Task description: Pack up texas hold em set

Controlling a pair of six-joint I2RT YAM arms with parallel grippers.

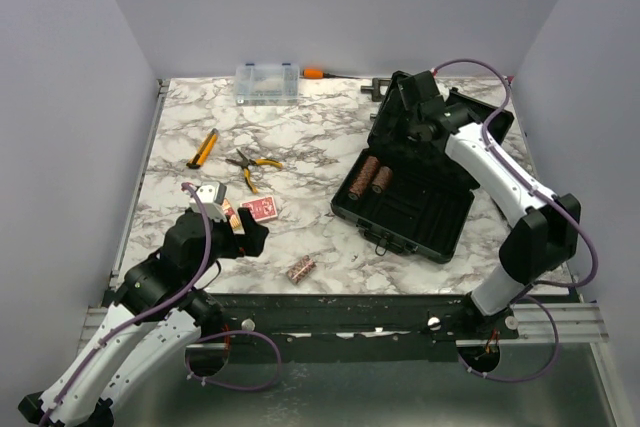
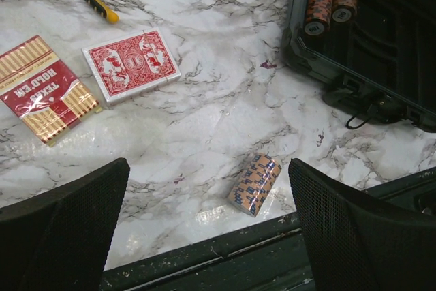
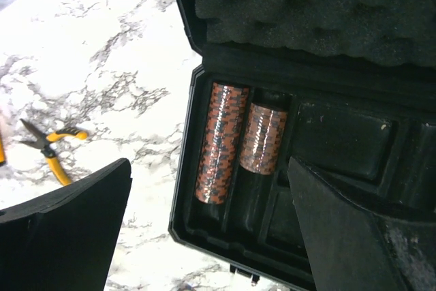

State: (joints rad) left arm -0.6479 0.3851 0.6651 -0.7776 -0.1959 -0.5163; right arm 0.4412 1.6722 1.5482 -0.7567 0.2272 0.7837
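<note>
Both hands are spread wide, with nothing between their fingers. The left hand (image 2: pixel 208 182) hovers well above the near-left part of the tabletop (image 1: pixel 300 137). The right hand (image 3: pixel 209 168) hovers above the black case (image 1: pixel 445 242).

The case lies open on the right half of the tabletop, its lid propped up on the far side and lined with egg-crate foam (image 3: pixel 320 5). 2 chip rolls lie in the base's left-hand slots, a longer roll (image 3: pixel 221 142) and a shorter roll (image 3: pixel 263 138) just beside it. Their long axes are parallel, running from the case's front edge toward the hinge.

A clear organizer box (image 1: pixel 267 82) sits at the far edge (its contents are too blurred to tell).

A loose chip roll (image 2: pixel 254 183) lies on its side near the tabletop's near edge, between the arms and well apart from the case. In the top view its long axis runs diagonally from near-left to far-right.

A red-backed card deck (image 2: pixel 131 64) lies flat, back up, near the left hand, with a wrapped card pack (image 2: pixel 46 90) just beside it. Yellow-handled pliers (image 1: pixel 250 165) lie farther back.

The left arm is folded low with its wrist tipped downward. The right arm has its elbow raised at the right edge, and its forearm reaches far-left over the case toward the lid.
</note>
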